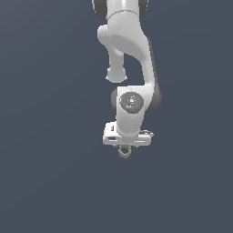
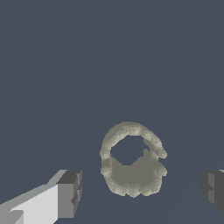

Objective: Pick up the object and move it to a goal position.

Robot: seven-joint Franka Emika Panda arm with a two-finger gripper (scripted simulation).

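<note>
The object is a small tan-beige ring with a handle-like arch over a dark hole. In the wrist view it lies between my two dark-tipped fingers, with a wide gap on each side and nothing touching it. My gripper is open. In the exterior view the object shows as a tiny ring just under the white hand, and the gripper hangs straight over it. The hand body hides the fingers in that view.
The white arm comes down from the top of the exterior view. A flat, uniform dark blue-grey surface fills everything around it. No goal marker shows.
</note>
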